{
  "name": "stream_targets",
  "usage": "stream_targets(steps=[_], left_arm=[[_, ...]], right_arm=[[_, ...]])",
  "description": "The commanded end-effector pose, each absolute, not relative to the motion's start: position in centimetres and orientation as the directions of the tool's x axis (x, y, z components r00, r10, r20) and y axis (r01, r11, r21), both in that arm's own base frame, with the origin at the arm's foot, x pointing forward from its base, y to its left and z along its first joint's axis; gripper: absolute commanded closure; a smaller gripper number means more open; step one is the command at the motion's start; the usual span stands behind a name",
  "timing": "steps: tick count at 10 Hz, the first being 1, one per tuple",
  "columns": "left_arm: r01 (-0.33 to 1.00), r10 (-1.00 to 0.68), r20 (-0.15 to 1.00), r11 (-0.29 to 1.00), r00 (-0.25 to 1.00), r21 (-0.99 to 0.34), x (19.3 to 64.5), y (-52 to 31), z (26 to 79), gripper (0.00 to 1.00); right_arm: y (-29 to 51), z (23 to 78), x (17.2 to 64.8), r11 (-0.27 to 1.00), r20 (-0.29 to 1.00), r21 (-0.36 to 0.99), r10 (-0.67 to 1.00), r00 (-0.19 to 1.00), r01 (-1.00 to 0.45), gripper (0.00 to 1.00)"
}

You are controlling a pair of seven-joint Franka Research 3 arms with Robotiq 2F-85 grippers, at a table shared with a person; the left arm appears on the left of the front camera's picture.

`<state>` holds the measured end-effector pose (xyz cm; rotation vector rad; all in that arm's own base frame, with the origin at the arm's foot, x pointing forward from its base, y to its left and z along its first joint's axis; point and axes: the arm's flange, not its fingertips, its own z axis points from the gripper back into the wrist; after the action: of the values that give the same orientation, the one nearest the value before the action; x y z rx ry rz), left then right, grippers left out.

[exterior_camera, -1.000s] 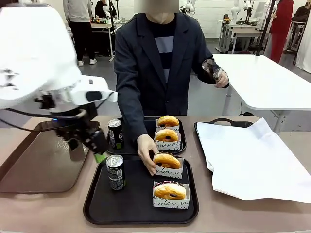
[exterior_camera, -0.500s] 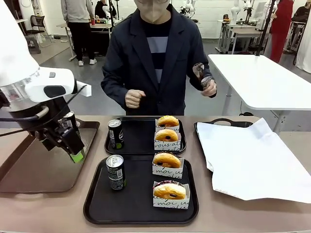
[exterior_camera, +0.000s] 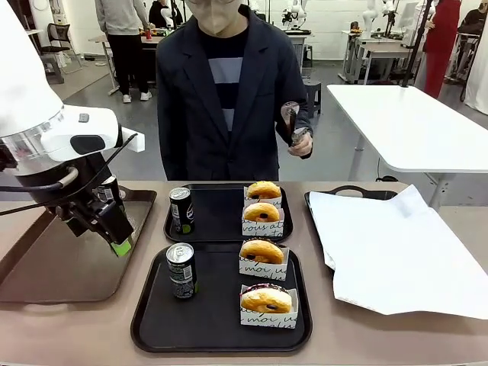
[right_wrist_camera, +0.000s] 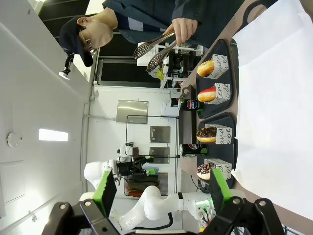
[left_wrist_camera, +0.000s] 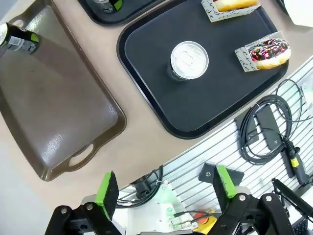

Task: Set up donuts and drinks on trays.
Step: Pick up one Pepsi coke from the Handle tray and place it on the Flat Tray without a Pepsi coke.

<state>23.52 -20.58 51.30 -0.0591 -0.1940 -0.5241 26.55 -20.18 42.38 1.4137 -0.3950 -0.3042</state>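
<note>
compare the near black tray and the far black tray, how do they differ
The near tray lies closest to the robot; the far tray sits behind it, nearer the person. In the left wrist view the near tray's front donut has chocolate icing with sprinkles, while the far tray's two donuts look golden from the front. Both are black, rounded and raised-rimmed, and each holds one can on its left and two donuts in white paper holders on its right.

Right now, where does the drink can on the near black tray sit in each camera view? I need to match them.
Front view: the drink can stands lower centre, on the left part of the near tray.
Left wrist view: upper centre, seen from above, silver top showing.
Right wrist view: small, mid-picture, the lower of two cans.
Shared landmark: the sprinkled donut on the same tray.
</note>
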Motion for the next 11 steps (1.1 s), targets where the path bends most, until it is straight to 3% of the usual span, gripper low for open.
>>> stream_targets(steps=[1,9,11], left_arm=[[0.506,-0.494,0.198,0.863,0.847,-0.012,23.5,-20.6,51.3,0.0],[0.503,-0.492,0.199,0.864,0.848,-0.006,23.5,-20.6,51.3,0.0],[0.412,-0.333,0.263,0.84,0.905,-0.353,24.9,-13.5,54.8,0.0]], right_arm=[[-20.2,42.4,26.8,0.123,0.106,0.991,-0.44,0.892,-0.058,0.0],[-20.2,42.4,26.8,0.123,0.106,0.991,-0.44,0.892,-0.058,0.0],[-20.2,42.4,26.8,0.123,0.106,0.991,-0.44,0.892,-0.058,0.0]])
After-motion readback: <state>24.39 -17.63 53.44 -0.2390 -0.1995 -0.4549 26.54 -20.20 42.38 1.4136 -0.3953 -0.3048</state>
